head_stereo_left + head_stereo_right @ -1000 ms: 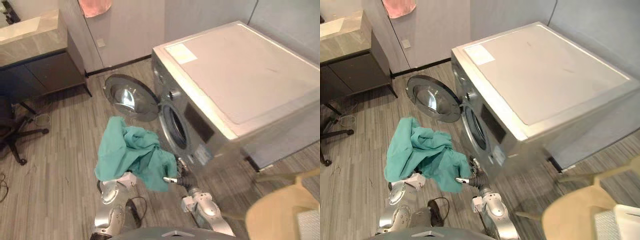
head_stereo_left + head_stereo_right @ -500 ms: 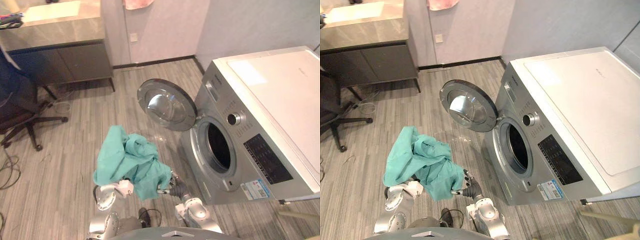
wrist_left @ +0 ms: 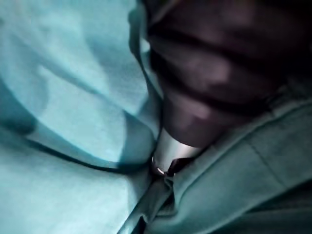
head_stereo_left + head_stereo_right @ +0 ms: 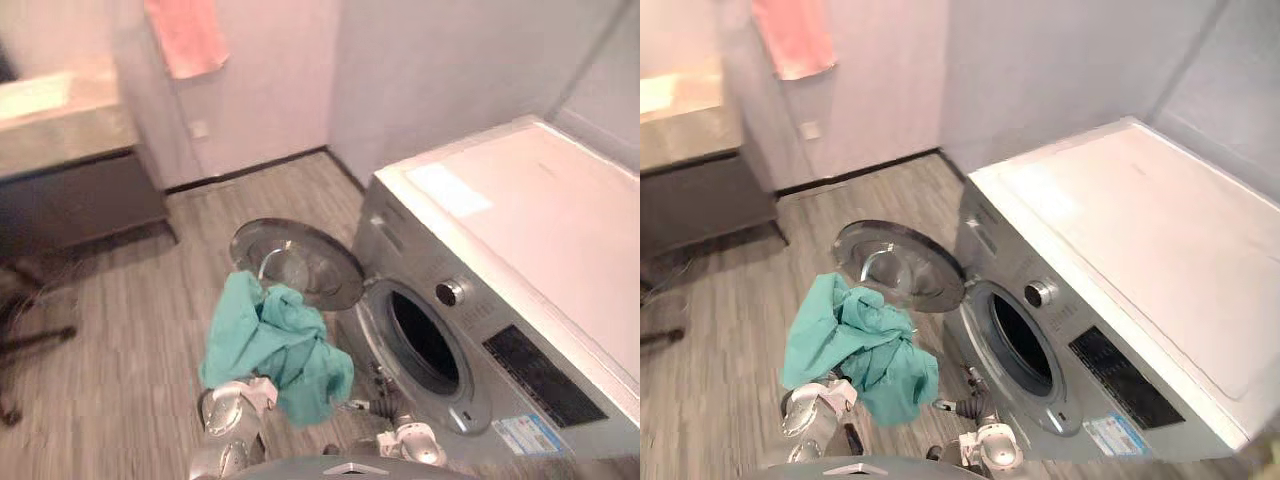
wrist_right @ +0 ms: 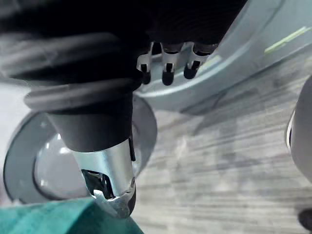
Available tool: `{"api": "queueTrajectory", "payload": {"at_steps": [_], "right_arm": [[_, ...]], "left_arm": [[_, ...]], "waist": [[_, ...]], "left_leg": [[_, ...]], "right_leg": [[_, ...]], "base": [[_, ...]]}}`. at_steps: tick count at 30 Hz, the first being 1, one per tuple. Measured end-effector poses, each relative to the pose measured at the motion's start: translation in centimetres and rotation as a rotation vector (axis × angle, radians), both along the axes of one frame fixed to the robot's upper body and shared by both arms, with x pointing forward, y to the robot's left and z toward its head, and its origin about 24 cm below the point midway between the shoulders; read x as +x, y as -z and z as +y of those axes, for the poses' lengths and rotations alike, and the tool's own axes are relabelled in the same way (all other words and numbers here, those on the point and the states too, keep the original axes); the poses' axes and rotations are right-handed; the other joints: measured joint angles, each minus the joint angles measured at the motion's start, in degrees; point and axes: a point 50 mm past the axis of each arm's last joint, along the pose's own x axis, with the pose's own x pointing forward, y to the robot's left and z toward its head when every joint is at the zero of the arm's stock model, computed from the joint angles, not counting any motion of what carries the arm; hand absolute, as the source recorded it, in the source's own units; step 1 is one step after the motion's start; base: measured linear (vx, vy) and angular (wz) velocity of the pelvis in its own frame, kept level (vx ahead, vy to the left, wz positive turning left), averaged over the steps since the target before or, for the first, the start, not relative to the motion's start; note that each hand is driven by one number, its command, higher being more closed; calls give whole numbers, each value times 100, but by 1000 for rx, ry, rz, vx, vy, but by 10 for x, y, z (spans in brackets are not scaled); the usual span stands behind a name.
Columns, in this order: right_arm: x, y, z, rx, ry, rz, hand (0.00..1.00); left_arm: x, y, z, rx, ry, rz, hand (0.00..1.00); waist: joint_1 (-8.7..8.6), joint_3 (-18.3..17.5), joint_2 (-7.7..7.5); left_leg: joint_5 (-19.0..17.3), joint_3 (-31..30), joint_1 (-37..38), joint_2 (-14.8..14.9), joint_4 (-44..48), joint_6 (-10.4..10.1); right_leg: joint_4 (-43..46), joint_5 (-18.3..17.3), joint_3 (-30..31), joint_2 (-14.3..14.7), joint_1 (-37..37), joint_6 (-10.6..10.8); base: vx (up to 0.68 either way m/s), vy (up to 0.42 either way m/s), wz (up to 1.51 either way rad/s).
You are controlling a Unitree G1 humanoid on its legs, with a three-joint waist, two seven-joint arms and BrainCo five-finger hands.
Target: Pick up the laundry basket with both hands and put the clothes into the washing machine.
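The two eye views look steeply down from the head, side by side, facing the washer at right, its open door, the floor and the far wall; they share this whole scene, slightly offset. The left wrist view sits very close against the cloth, looking along the left hand. The right wrist view looks from close past the right hand toward the door, floor and washer front, as the eye views do too
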Motion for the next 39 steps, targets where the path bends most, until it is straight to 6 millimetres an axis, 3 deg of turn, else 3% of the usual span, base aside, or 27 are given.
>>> {"api": "queueTrajectory", "payload": {"at_steps": [1,2,3,4,6,7,8,9,10,11,12,13,14,16,17,19,22,24,27,29,34,39], "right_arm": [[0,1,0,-5,3,5,0],[0,7,1,-7,-1,30,0],[-2,11,1,-8,-5,53,0],[3,11,3,-20,-19,45,0],[10,8,7,-7,13,16,0],[9,9,10,-2,29,23,0],[10,8,10,0,33,21,0],[15,6,11,21,30,7,0],[19,5,17,68,50,2,0],[25,2,26,141,82,-16,0],[30,-2,30,179,94,-42,0],[35,-6,35,200,73,-56,0],[40,-11,38,237,63,-81,0],[50,-18,44,312,88,-110,0],[60,-24,50,341,68,-130,0],[83,-44,69,404,0,-215,0],[92,-74,88,492,-63,-338,0],[95,-86,91,515,-82,-397,0],[95,-95,93,532,-94,-438,0],[92,-101,94,551,-96,-463,0],[93,-114,94,577,-105,-522,0],[88,-127,87,635,-78,-582,0]], "left_arm": [[0,1,-1,6,11,4,100],[0,3,-1,21,37,3,100],[1,4,0,32,46,2,100],[5,6,3,44,40,-2,100],[15,7,5,66,58,-3,100],[20,3,3,63,64,-22,100],[21,2,2,52,61,-27,100],[22,1,2,40,50,-32,100],[26,-3,4,46,48,-50,100],[34,-14,8,55,50,-107,100],[41,-17,8,47,37,-121,100],[47,-17,12,51,23,-114,100],[61,-23,12,38,-4,-127,100],[91,-42,10,19,-32,-184,100],[113,-59,13,-1,-77,-227,100],[152,-97,26,-48,-195,-310,100],[180,-145,37,-69,-267,-423,100],[190,-171,36,-89,-278,-488,100],[195,-192,35,-87,-285,-539,100],[200,-212,46,-108,-336,-586,100],[205,-256,58,-103,-358,-701,100],[206,-319,70,-83,-365,-860,100]], "waist": [[-10,-7,11],[26,-26,19],[67,-52,63],[5,80,258],[-105,265,-13],[-19,229,-144],[11,241,-128],[111,298,-63],[113,383,-361],[208,624,-452],[289,889,-365],[320,1019,-451],[314,1175,-406],[284,1565,-326],[290,1632,-386],[162,1917,-308],[35,2182,-362],[-31,2284,-414],[-121,2298,-427],[-225,2313,-438],[-290,2424,-440],[-354,2467,-455]], "left_leg": [[-46,-157,9,-304,-416,-6],[-81,-824,21,-1002,-1278,-65],[7,-1208,26,-1239,-1725,-111],[179,-1495,213,-1237,-2359,51],[253,-978,132,-1267,-2564,172],[262,-357,-35,-1209,-2751,187],[268,158,-104,-1132,-3011,182],[273,728,-162,-1019,-3177,-213],[285,724,-480,-969,-2713,-357],[-512,806,-921,-295,-1339,913],[-199,786,-748,284,-1631,-129],[-126,845,-663,201,-1723,-131],[-146,862,-718,151,-1844,-82],[-77,962,-865,91,-1829,2],[-101,1042,-1163,94,-1686,46],[-80,1072,-1677,279,-1435,104],[-106,1015,-2175,657,-1061,108],[-96,1021,-2392,759,-1004,73],[-73,1053,-2626,831,-1000,26],[11,1255,-2786,868,-1096,46],[68,1360,-2929,918,-1195,-19],[150,1437,-3272,912,-1296,-65]], "right_leg": [[-91,85,250,1,-14,35],[-262,248,720,24,-93,143],[-290,308,936,102,-173,228],[-279,365,1332,390,-423,399],[-187,505,1776,335,-831,613],[-134,709,2181,360,-1321,782],[-204,930,2171,395,-1567,855],[-400,1113,1723,393,-1874,770],[-452,1368,1444,44,-1985,592],[-304,1557,860,-540,-2119,889],[101,1233,355,-854,-2239,978],[96,1184,245,-1040,-2249,1006],[93,1171,24,-1159,-2293,938],[-87,1357,6,-1152,-2106,953],[-342,1296,41,-1150,-2210,959],[-382,1432,103,-1045,-2642,1041],[-94,1428,82,-838,-3140,961],[71,1381,87,-784,-3424,887],[117,1383,100,-735,-3720,853],[124,1397,218,-711,-4058,835],[205,1398,203,-674,-4357,833],[263,1398,199,-681,-4804,832]], "base": [[222,288,-221],[146,274,-200],[191,418,-281],[136,346,-211],[66,294,-186],[-62,296,-225],[-112,346,-292],[-123,277,-229],[-142,202,-212],[-162,193,-182],[-166,229,-166],[-165,258,-141],[-143,166,-67],[-108,26,-31],[-146,-65,-34],[-195,-91,-40],[-162,-103,-26],[-66,-128,-17],[-15,-102,-19],[67,-125,-32],[46,-67,-13],[1,-43,-5]]}}
